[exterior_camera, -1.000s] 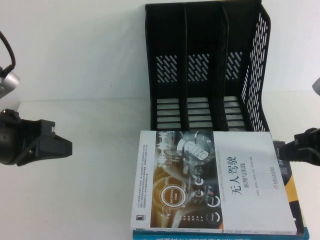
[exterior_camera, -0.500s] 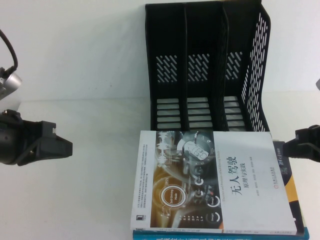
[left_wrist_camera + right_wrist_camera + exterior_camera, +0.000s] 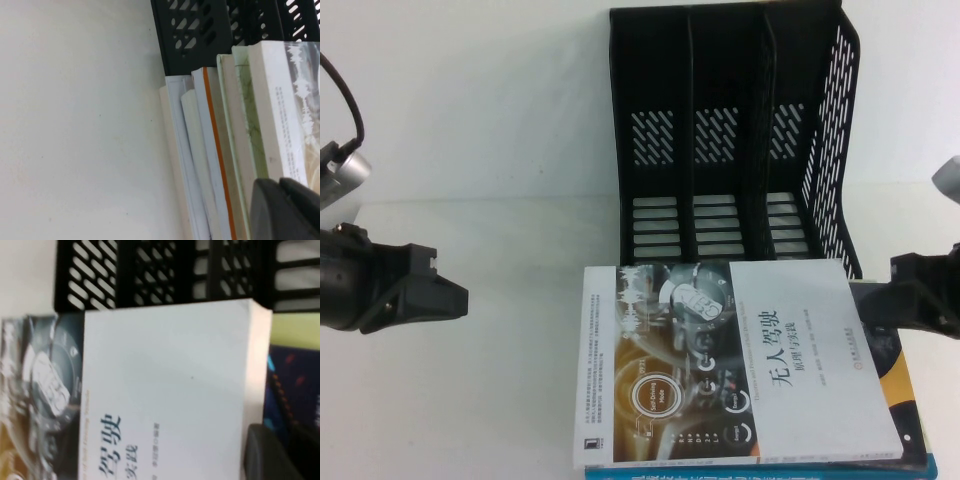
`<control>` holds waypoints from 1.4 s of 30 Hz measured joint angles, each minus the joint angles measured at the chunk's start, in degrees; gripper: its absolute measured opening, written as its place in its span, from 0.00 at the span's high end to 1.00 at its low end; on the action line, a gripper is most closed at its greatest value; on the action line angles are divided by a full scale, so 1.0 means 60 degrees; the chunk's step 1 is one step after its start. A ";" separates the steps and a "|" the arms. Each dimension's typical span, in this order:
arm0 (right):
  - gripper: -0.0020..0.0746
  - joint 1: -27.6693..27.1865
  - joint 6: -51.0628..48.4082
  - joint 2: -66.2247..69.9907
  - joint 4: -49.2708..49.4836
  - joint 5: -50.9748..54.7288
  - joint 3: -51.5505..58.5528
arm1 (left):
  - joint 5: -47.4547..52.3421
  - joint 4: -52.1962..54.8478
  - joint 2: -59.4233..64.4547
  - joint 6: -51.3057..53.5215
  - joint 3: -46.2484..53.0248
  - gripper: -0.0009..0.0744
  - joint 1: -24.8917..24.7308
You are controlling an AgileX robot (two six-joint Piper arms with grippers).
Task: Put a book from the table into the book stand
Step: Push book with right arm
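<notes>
Since a second ago the thick white-covered book point(image 3: 740, 365) with its black Chinese title and dark dashboard photo has slid toward the left gripper's side, baring more of the dark navy book point(image 3: 892, 365) beneath it, and the right gripper point(image 3: 910, 298) has moved slightly lower and inward.

Largest is the plain white table point(image 3: 490, 380), stretching out beyond the left gripper point(image 3: 438, 296). Next comes the black perforated plastic book stand point(image 3: 735, 130), three upright slots all unfilled, standing ahead of both grippers and nearer the right one. The white book lies flat on top of a stack between the two grippers, just in front of the stand. A teal-edged book point(image 3: 760, 470) peeks out under it.

The left gripper hovers well apart from the stack; the right sits just beside the white book's edge. The left gripper's fingers are together; whether the right's are apart or together, I cannot tell.
</notes>
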 joint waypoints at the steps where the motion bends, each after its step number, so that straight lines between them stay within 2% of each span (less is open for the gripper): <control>1: 0.81 0.0000 0.0000 0.0101 0.0303 0.0039 -0.0016 | 0.0000 0.0000 0.0000 0.0000 0.0000 0.99 0.0000; 7: 0.80 0.0000 -0.0592 0.0261 0.1006 0.0103 -0.0112 | 0.0000 0.0000 0.0000 0.0030 0.0000 0.99 0.0000; 10: 0.79 0.0000 -0.0662 0.0222 0.0497 0.0142 -0.0363 | 0.0021 0.0000 0.0000 0.0030 0.0000 0.99 0.0000; 16: 0.75 0.0017 0.0251 0.0112 -0.1345 0.0475 -0.0969 | 0.0064 0.0000 0.0000 0.0030 0.0000 0.99 0.0000; 25: 0.66 0.0559 0.0423 0.0112 -0.1431 0.0601 -0.1055 | 0.0064 0.0000 0.0000 0.0030 0.0000 0.99 0.0000; 27: 0.70 0.0707 0.0423 0.0129 -0.1431 0.0601 -0.1055 | 0.0064 0.0000 0.0015 0.0030 0.0000 0.99 0.0000; 32: 0.91 0.0788 0.0431 0.0129 -0.1431 0.0601 -0.1055 | 0.0155 0.0000 0.0015 0.0030 0.0000 0.99 0.0000; 36: 0.96 0.0788 0.0431 0.0129 -0.1431 0.0601 -0.1055 | 0.0215 0.0000 0.0015 0.0014 0.0000 0.99 0.0000; 42: 0.97 0.0788 0.0431 0.0105 -0.1751 0.0642 -0.1097 | 0.0236 0.0000 0.0015 0.0034 0.0000 0.99 0.0000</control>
